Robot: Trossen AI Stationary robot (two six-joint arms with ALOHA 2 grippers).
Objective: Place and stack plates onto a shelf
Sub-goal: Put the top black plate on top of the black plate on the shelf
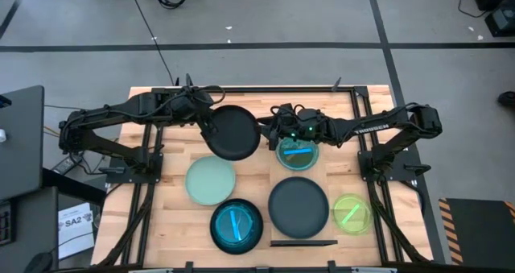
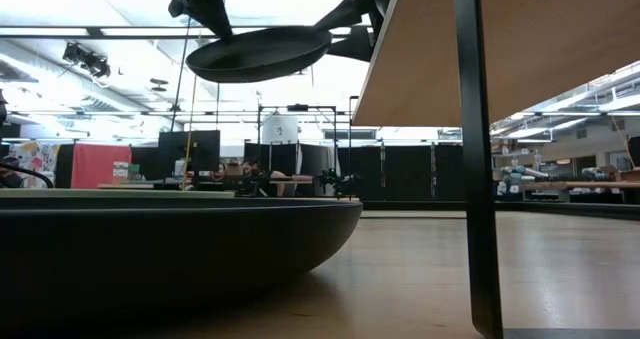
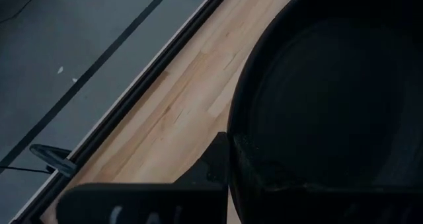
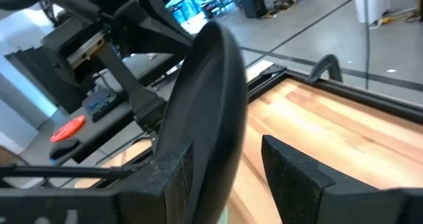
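Note:
A matte black plate (image 1: 232, 132) hangs high over the table's far middle; it also shows in the low view (image 2: 258, 54). My left gripper (image 1: 207, 122) is shut on its left rim. My right gripper (image 4: 234, 178) is open, one finger on each side of the plate's right rim (image 4: 215, 105). Whether a finger touches the rim, I cannot tell. A small teal-blue plate (image 1: 298, 152) lies below the right gripper. The shelf (image 2: 430, 59) shows from below as a pale wood plank on a dark leg (image 2: 478, 179). My left gripper holds the black plate by its left rim (image 3: 238, 151), pinched between its two fingers, coming slanting down from the table's left. The plate is lifted clear of the table, nearly level, with its hollow side up.
On the table's near half lie a pale mint plate (image 1: 211, 180), a teal-blue plate on a black one (image 1: 236, 225), another black plate (image 1: 298, 207) and a lime-green plate (image 1: 352, 213). A dark plate (image 2: 150, 249) fills the low view's near left. Black frame bars edge the table.

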